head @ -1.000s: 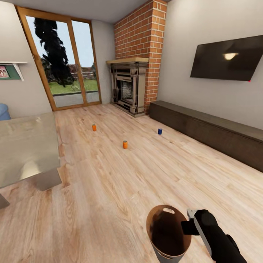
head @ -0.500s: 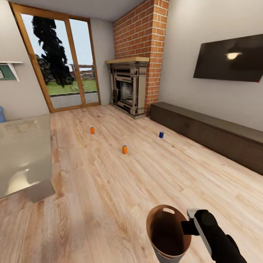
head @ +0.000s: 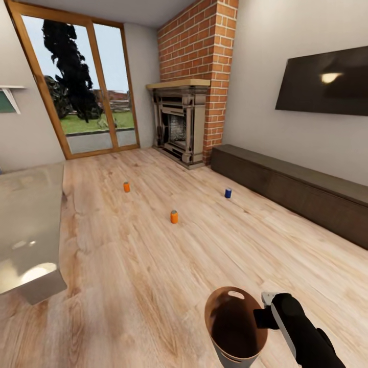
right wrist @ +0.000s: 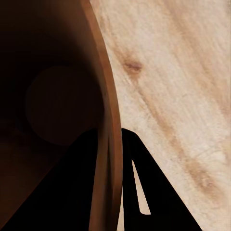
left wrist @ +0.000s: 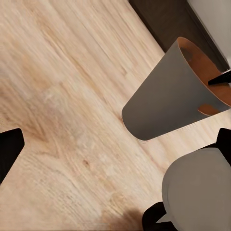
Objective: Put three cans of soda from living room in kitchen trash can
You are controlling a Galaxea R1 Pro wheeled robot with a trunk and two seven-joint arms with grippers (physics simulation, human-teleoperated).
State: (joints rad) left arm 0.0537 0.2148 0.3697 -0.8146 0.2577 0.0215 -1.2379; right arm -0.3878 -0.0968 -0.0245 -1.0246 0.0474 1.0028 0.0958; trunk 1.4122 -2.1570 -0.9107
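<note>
Cans of soda: three stand upright and well apart on the plank floor [head: 153,286] — the near orange can [head: 174,216] mid-room, the far orange can [head: 126,187] toward the glass door [head: 82,87], the blue can [head: 228,192] near the long dark cabinet [head: 296,186].
Trash can: the bin [head: 236,327] is carried low in front of the robot, mouth up, its inside bare of cans.
Right end effector [head: 266,309]: closed on the bin's rim, one finger inside the wall, one outside.
Left end effector: a dark fingertip [left wrist: 9,151] shows above the floor; I cannot tell its state.
Handling: the cans look light, rigid and smooth — likely slippery and easy to tip; take each around the middle of its side.
Progress: none binned yet.
</note>
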